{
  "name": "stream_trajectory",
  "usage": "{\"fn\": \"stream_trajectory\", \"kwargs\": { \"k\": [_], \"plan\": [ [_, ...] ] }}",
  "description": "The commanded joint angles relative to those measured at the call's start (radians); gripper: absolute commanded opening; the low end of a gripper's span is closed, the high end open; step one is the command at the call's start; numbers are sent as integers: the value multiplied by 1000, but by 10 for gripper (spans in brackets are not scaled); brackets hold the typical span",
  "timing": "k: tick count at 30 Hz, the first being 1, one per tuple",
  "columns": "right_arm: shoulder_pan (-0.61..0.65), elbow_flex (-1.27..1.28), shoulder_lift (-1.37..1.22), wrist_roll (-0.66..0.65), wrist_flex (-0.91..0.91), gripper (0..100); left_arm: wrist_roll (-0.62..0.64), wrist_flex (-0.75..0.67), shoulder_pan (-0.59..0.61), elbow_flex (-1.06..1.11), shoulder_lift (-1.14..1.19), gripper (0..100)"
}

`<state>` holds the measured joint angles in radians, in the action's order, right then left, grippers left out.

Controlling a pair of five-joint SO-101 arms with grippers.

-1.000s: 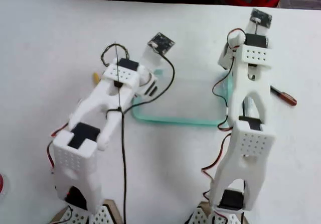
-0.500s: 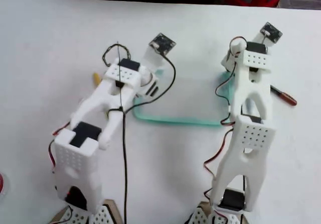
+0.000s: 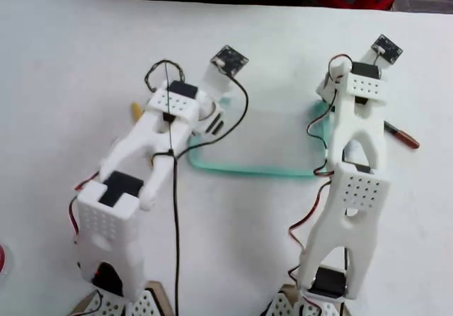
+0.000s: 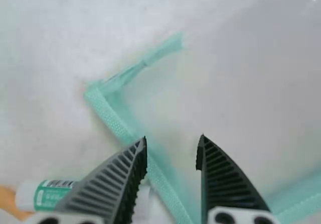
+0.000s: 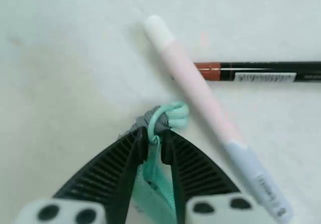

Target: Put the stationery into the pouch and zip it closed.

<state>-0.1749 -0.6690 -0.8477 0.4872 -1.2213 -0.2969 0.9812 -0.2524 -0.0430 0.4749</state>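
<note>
The clear pouch (image 3: 262,139) with a teal zip edge lies flat between both arms. My left gripper (image 4: 170,146) is open, its fingers straddling the teal edge (image 4: 113,116) near the pouch's left corner; in the high view that gripper (image 3: 214,125) is at the pouch's left end. My right gripper (image 5: 154,134) is shut on the teal zipper pull (image 5: 168,114) at the pouch's right end. A pink, white and pale blue pen (image 5: 200,98) and a black and brown pen (image 5: 261,72) lie just beyond it. A white and green tube (image 4: 45,194) lies by the left fingers.
The brown pen (image 3: 400,136) lies on the table right of the right arm. An orange item (image 3: 136,109) pokes out left of the left arm. Black cables hang from both wrists over the pouch's ends. The white table (image 3: 85,54) stretches wide at far left.
The right arm's wrist has swung to the right and slightly nearer, keeping its grip at the pouch's right end. The left arm has barely shifted.
</note>
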Motion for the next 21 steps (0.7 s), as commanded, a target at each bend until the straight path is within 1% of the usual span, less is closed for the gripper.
{"fn": "stream_trajectory", "kwargs": {
  "k": [1, 4, 9, 14, 17, 21],
  "plan": [
    [-24, -23, 19, -5, -38, 17, 5, 5, 7, -37, -8, 172],
    [-35, -71, 70, -8, -107, 18, 3, 5, 8, -37, -8, 172],
    [-35, -196, 191, -106, -259, 18, 0, 5, 7, -37, -7, 171],
    [-31, -298, 308, -164, -389, 18, 3, 5, 7, -37, -7, 170],
    [-31, -361, 380, -175, -455, 18, 5, 6, 2, -34, -8, 172],
    [-31, -433, 479, -218, -493, 18, -2, 84, -18, -61, -10, 183]
  ]
}}
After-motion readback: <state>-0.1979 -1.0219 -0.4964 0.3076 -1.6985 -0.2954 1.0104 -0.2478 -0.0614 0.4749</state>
